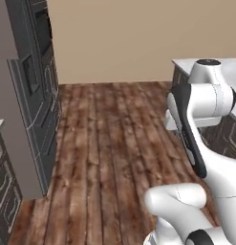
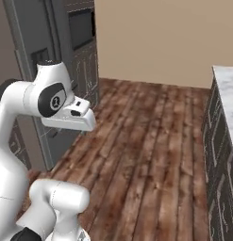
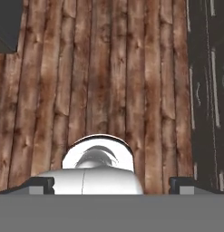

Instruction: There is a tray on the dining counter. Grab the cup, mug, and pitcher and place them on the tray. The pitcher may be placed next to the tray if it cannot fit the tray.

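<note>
Gripper is hanging wide apart and empty over the wooden floor, with cup, mug, pitcher and tray nowhere visible, so seemingly every placement is remaining undone.

White marble surface, grey-veined, visible at far right on a dark base. Only its edge strip is in frame. Same slab corner appears behind the arm in the left base view.

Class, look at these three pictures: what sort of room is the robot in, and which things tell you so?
Most likely a kitchen: a tall dark cabinet unit with a built-in oven, a marble-topped counter over dark cabinet fronts, and a wooden plank floor between them.
</note>
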